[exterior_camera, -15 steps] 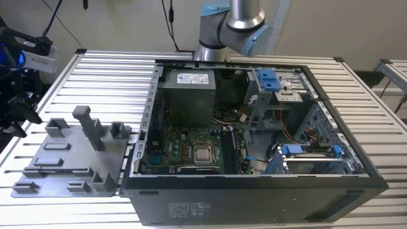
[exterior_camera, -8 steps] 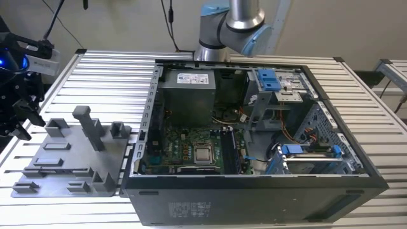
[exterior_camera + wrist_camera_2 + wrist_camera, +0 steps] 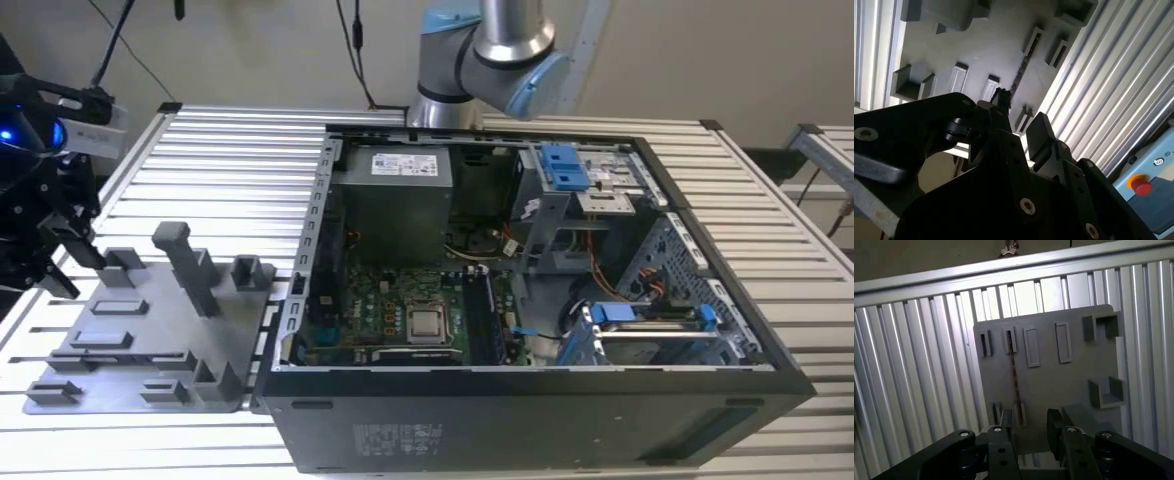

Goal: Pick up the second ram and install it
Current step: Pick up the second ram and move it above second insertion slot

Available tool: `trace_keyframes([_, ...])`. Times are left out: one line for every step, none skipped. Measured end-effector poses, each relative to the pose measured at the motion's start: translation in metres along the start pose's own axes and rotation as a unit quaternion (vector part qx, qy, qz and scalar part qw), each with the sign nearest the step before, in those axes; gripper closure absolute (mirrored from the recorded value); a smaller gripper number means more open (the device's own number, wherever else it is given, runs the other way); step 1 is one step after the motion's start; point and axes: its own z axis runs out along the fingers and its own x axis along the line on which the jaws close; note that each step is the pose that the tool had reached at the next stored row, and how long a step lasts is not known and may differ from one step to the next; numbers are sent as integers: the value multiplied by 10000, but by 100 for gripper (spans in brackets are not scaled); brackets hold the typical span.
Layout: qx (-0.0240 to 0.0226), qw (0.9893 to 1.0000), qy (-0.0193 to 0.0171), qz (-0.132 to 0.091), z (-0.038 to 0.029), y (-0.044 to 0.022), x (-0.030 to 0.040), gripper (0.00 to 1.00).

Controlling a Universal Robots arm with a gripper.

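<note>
Pincer, black and two-fingered, hangs in the exterior view over the outer edge of the flat grey plastic fixture plate. The plate lies to the exterior view's left of the open black computer case on the ribbed aluminium tabletop. Second wrist view: pincer spread apart, holding nothing. The second ram, a thin near-black memory stick, stands on edge in the plate's slotted brackets just beyond the fingertips. First wrist view: stick reads as a thin dark line running lengthwise across the plate, lined up nearer one finger than the other. Judgement: pick not yet made. Centre the gap over the stick, pads parallel to its flat faces. Descend at mid-length clear of the brackets, close gently, lift straight without twisting.
</note>
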Motion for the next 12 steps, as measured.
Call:
trace_keyframes([1, 10000, 1, -3, 0, 0, 0, 58])
trace_keyframes([1, 10000, 1, -3, 0, 0, 0, 58])
trace_keyframes([1, 10000, 1, -3, 1, 1, 0, 58])
trace_keyframes([1, 10000, 0, -3, 2, 1, 0, 58])
trace_keyframes([1, 10000, 0, -3, 2, 1, 0, 58])
trace_keyframes([1, 10000, 0, -4, 2, 1, 0, 58])
trace_keyframes([1, 10000, 0, -3, 2, 1, 0, 58])
trace_keyframes([2, 10000, 0, -4, 5, 1, 0, 58])
trace_keyframes([3, 10000, -1, -4, 10, 1, 0, 58])
trace_keyframes([3, 10000, -1, -4, 16, 2, 0, 58])
trace_keyframes([4, 10000, 0, -4, 21, 2, 0, 58])
trace_keyframes([4, 10000, 0, -4, 28, 2, 0, 58])
